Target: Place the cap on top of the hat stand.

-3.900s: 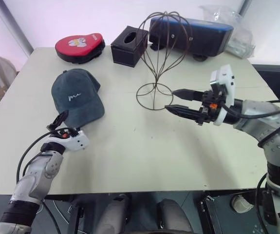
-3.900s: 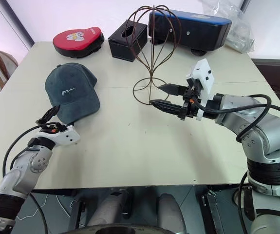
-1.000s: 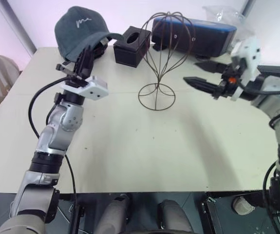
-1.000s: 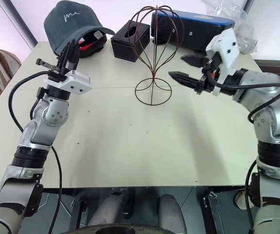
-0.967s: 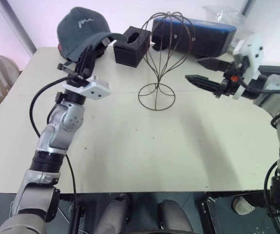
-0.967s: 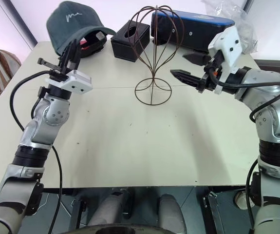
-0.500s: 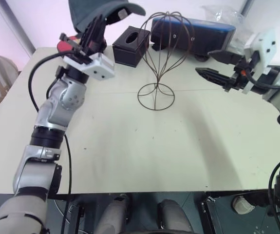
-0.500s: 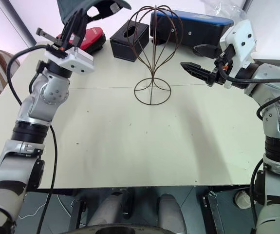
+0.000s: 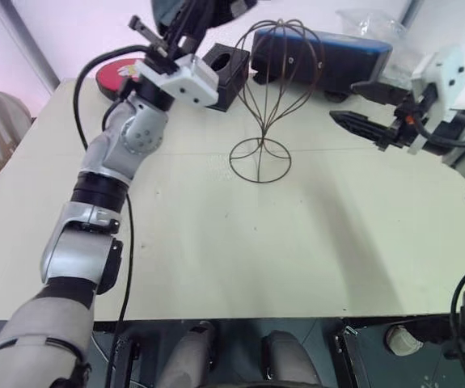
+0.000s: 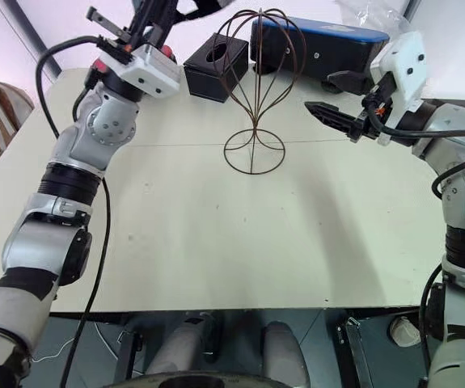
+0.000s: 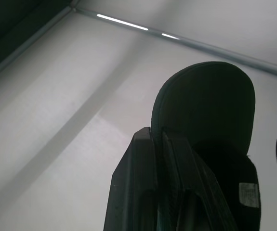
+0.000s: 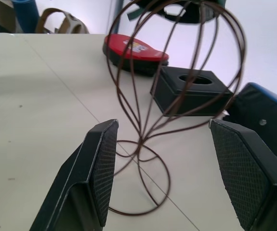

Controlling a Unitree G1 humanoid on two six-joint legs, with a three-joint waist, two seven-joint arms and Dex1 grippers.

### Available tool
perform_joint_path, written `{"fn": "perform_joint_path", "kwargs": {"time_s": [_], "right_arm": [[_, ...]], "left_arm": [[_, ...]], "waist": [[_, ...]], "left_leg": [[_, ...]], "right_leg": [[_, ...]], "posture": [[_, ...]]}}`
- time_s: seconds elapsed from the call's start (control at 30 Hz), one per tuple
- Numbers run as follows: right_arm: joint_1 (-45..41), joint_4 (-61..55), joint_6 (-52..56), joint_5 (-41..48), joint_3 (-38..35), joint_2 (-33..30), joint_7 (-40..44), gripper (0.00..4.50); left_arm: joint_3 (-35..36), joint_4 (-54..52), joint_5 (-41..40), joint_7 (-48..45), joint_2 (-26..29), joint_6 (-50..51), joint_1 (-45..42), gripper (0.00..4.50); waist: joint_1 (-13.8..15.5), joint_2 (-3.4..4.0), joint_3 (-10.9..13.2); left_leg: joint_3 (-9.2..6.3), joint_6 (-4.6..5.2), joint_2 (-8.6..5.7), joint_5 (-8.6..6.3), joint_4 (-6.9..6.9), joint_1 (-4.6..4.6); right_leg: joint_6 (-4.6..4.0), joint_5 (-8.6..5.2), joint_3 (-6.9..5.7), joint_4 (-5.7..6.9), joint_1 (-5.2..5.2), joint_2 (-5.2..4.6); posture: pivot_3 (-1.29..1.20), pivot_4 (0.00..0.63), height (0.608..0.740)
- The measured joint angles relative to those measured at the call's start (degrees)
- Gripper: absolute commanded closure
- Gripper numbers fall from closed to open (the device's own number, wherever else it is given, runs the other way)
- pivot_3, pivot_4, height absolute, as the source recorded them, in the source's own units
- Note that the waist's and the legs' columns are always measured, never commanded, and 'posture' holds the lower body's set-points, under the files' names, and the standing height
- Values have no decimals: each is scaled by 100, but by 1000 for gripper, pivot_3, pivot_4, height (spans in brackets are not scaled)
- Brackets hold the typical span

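1. Since a second before, the left claw (image 11: 164, 159) had carried the cap (image 11: 210, 120) higher and nearer the hat stand (image 9: 274, 89), still pinching its brim.
2. A small white label showed inside the cap, its print unreadable.
3. The right claw (image 12: 177, 168) stood spread beside the stand on the counter (image 9: 240, 242).
4. The black tissue box (image 9: 228, 69) sat behind, its contents hidden.

We see open table (image 9: 240, 234) in front of the stand (image 9: 274, 89) and between both arms. Behind it, the black box (image 9: 226, 74) and the blue-topped case (image 9: 329, 58) crowd the far edge, with the red pad (image 9: 123, 71) off to the left.
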Motion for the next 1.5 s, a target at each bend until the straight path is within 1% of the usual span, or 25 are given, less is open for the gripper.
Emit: {"fn": "perform_joint_path", "kwargs": {"time_s": [0.17,0.57,0.67,0.8,1.0,1.17,1.33,1.5], "right_arm": [[94,9,-2,2,-237,-301,134,1432],[411,-147,25,29,-485,-363,61,1432],[490,-189,188,134,-577,-400,69,1432],[563,-240,465,409,-850,-745,339,1432],[617,-171,653,670,-1279,-1184,692,1432],[651,-150,648,683,-1337,-1190,704,1432],[708,-154,640,681,-1336,-1164,639,1432],[751,-154,629,666,-1318,-1105,568,1432]], "left_arm": [[-163,361,-28,-18,-244,-317,-193,4240],[-394,1062,-8,52,-536,-1038,-843,4240],[-398,1124,-9,58,-623,-1195,-893,4240],[-492,1130,-9,44,-715,-1320,-889,4240],[-585,1112,-13,-27,-754,-1465,-789,4240],[-612,1080,-13,-63,-785,-1489,-591,4240],[-611,808,-15,-195,-727,-1506,-352,4240],[-611,456,-27,-408,-575,-1566,124,4240]], "waist": [[2,-6,4],[1,-22,13],[9,-23,14],[16,-25,15],[0,-26,15],[2,-26,16],[12,-26,16],[6,-25,15]], "left_leg": [[1,2,0,-1,3,-2],[6,3,0,-2,9,-2],[7,4,-2,-2,11,-2],[7,7,-4,-4,13,-3],[9,13,-2,-8,13,-1],[11,13,-1,-8,14,-2],[12,13,-2,-8,16,-2],[12,13,-1,-8,15,-1]], "right_leg": [[1,0,1,2,-1,0],[3,-2,3,11,-2,0],[4,-2,3,13,-2,1],[5,-3,3,14,-2,1],[5,-3,6,15,-2,-1],[5,-3,8,18,-3,-1],[5,-3,8,18,-3,-2],[5,-3,9,19,-4,-2]], "posture": [[0,150,740],[0,150,740],[0,150,740],[0,150,740],[0,150,740],[0,150,740],[0,150,740],[0,150,740]]}}
